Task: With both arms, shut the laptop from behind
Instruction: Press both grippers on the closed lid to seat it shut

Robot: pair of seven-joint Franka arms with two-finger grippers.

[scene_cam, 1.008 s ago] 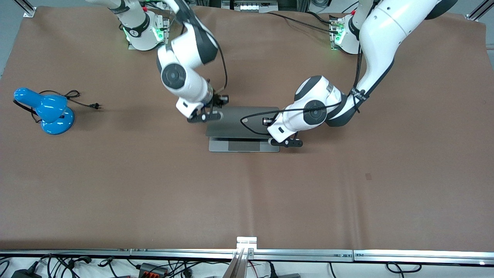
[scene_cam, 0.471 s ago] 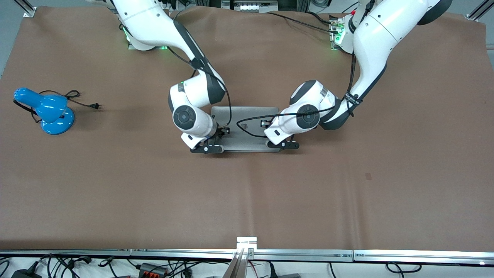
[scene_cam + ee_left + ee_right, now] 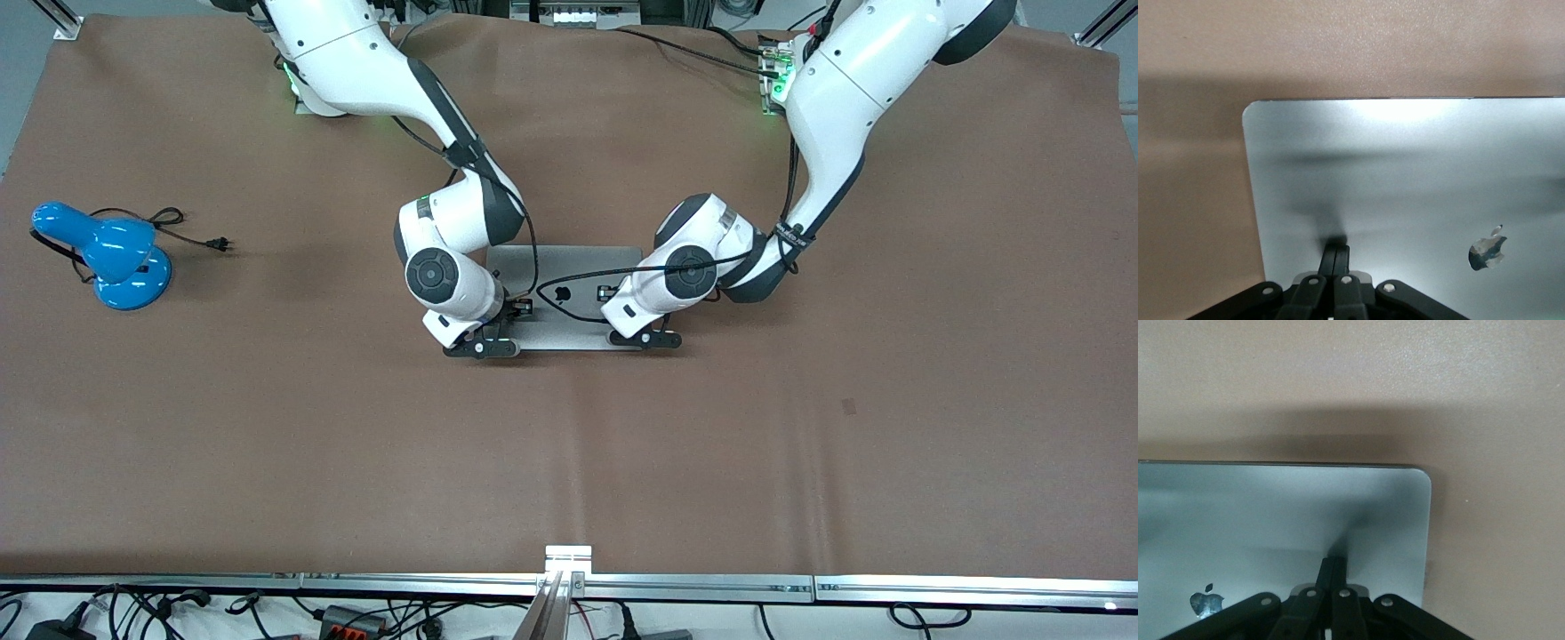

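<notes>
The laptop [image 3: 569,293] lies flat near the middle of the table [image 3: 267,427], lid down, its silver top facing up with the dark apple logo [image 3: 561,294] showing; no other writing can be read on it. In the wrist views the lid's rounded corners and straight edges sit flush, with bare brown mat all round them. The right gripper [image 3: 481,347] presses on the lid at the corner nearest the front camera toward the right arm's end, fingers [image 3: 1331,570] pinched together, tips touching the metal. The left gripper [image 3: 646,339] does the same at the matching corner toward the left arm's end, its fingers [image 3: 1335,257] also clenched on nothing, tips on the lid. Both arms reach in from their bases along the table's top edge, elbows bent, wrists bowed low over the laptop, black cables looping across the lid. A blue lamp [image 3: 116,253] with its loose cord [image 3: 182,227] sits well apart, toward the right arm's end of the table.
</notes>
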